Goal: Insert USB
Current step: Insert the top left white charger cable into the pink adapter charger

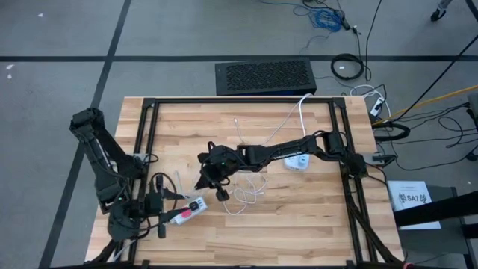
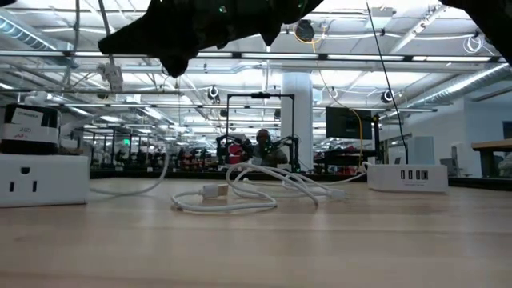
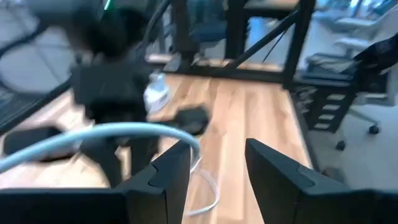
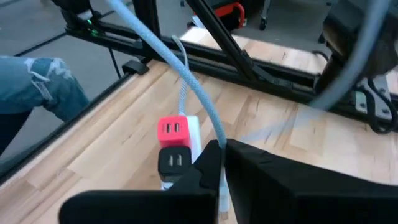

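A pale blue-white USB cable (image 4: 186, 87) runs away from my right gripper (image 4: 222, 163), which is shut on it above the table's near left part (image 1: 205, 178). Just beyond the fingers a white power strip (image 1: 188, 211) lies flat on the table and carries a red charger (image 4: 173, 129) and a black charger (image 4: 175, 162), their ports facing up. More of the white cable lies in loose loops (image 1: 246, 194) on the wood, and a plug end (image 2: 214, 192) rests there. My left gripper (image 3: 217, 168) stands open beside the strip, holding nothing. My right gripper pinches the cable (image 4: 219, 144) between its two fingers, which slant down from the table's right side. The cable leaves the fingertips and rises away in a free curve, clear of the table. The fingers hide which part of the cable sits between them.
A white USB hub (image 1: 299, 162) sits right of centre, its cord leading off the far edge. A black metal frame (image 1: 149, 119) borders the wooden table. A dark perforated box (image 1: 265, 77) lies on the floor behind. A person's leg in jeans (image 4: 37, 87) shows beside the table.
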Robot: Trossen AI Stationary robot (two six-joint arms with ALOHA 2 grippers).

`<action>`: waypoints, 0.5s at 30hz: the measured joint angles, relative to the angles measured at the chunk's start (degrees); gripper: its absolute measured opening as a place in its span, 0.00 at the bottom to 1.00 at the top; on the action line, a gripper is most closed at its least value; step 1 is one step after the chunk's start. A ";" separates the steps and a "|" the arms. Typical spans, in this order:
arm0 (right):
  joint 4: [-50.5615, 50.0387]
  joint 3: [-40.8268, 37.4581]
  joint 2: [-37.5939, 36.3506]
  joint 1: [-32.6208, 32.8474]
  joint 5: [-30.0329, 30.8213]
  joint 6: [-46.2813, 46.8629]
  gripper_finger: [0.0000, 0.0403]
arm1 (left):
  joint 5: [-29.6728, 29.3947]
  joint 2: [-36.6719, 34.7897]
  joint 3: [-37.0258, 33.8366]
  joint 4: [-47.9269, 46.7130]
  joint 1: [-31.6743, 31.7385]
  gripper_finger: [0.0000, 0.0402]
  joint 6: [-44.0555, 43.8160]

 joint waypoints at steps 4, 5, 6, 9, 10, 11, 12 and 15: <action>1.03 0.00 -0.22 0.31 -1.26 0.57 0.00 | 0.96 0.00 0.00 -11.38 1.57 0.40 -12.04; 1.21 0.00 -0.22 0.38 -1.46 1.03 0.00 | 1.39 0.00 0.00 -14.13 1.85 0.40 -14.77; 1.43 0.00 -0.22 0.47 -1.60 1.34 0.00 | 1.72 0.00 0.00 -16.64 2.07 0.40 -17.20; 1.64 0.02 -0.62 0.57 -3.31 1.73 0.00 | 3.10 0.00 0.00 -23.51 2.69 0.40 -24.15; 1.98 0.01 -0.77 0.64 -3.65 1.75 0.00 | 3.87 0.00 0.00 -25.53 2.81 0.40 -26.16; 2.21 0.02 -1.04 0.68 -3.76 1.69 0.00 | 5.04 0.00 -0.02 -26.67 2.97 0.40 -27.70; 1.82 0.02 -1.46 0.68 -3.76 1.65 0.00 | 6.28 0.00 -0.02 -26.88 3.10 0.40 -28.41; 1.90 0.04 -1.77 0.29 -3.97 1.49 0.00 | 9.27 0.00 -0.02 -23.46 2.80 0.40 -27.64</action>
